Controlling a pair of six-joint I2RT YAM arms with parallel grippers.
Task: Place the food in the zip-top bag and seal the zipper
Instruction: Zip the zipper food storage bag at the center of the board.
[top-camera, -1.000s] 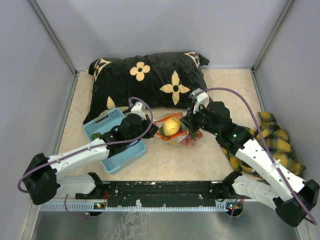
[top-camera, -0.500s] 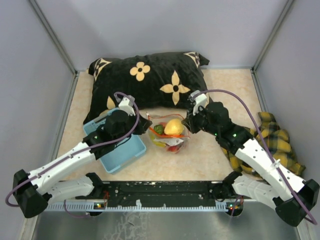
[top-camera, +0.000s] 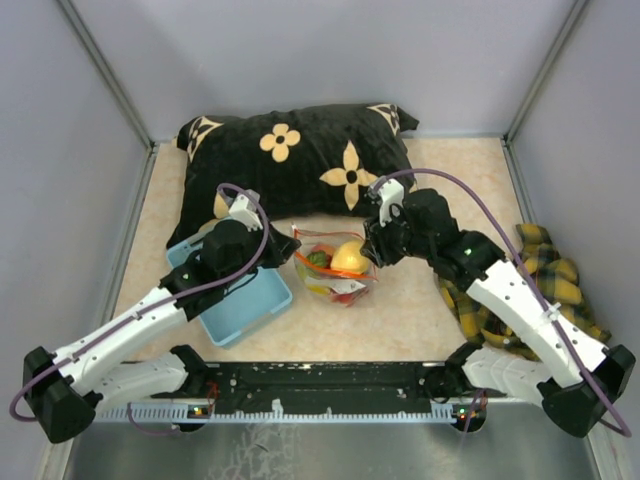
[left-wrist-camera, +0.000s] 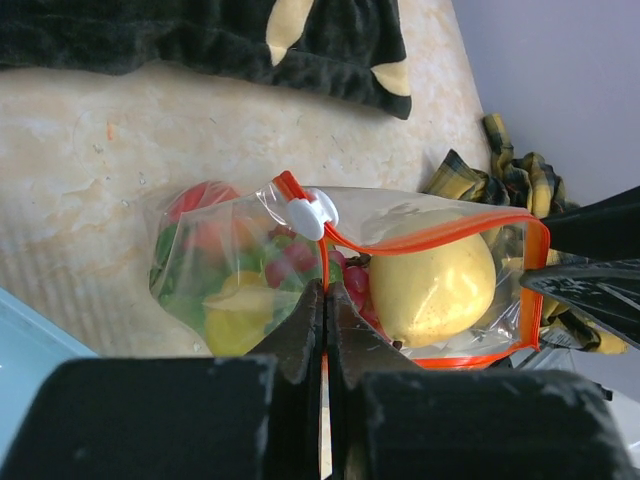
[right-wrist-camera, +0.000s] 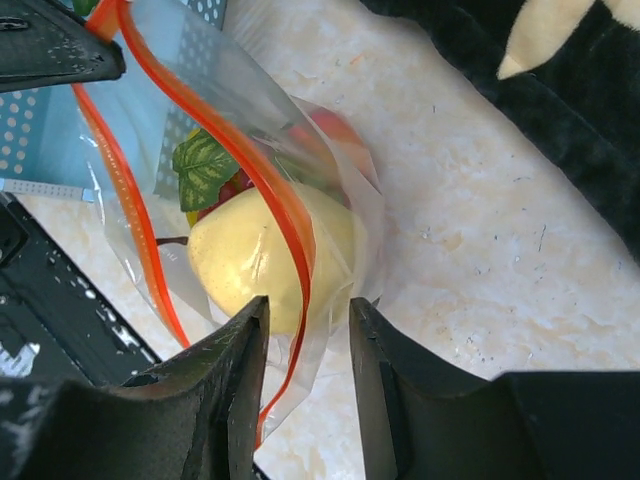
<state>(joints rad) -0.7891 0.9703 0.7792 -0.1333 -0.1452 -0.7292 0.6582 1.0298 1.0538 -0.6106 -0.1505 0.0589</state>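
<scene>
The zip-top bag (top-camera: 335, 272) stands on the table between my grippers with its mouth up and gaping. Inside it is the food: a yellow pear (left-wrist-camera: 435, 285), red strawberries (left-wrist-camera: 200, 200), grapes and a green leaf (right-wrist-camera: 205, 165). My left gripper (left-wrist-camera: 325, 292) is shut on the near stretch of the red zipper (left-wrist-camera: 440, 232), beside its white slider (left-wrist-camera: 312, 212). In the top view the left gripper (top-camera: 288, 247) is at the bag's left. My right gripper (right-wrist-camera: 308, 305) is open, and the bag's other end and the red strip hang loose between its fingers. From above, the right gripper (top-camera: 372, 254) is at the bag's right.
A light blue basket (top-camera: 240, 300) lies under the left arm. Behind the bag is a black pillow (top-camera: 300, 150) with tan flowers. A yellow plaid cloth (top-camera: 545, 285) is bunched at the right wall under the right arm. Grey walls close in the table.
The right gripper has opened and let go of the bag's edge. The left gripper has closed on the zipper and risen.
</scene>
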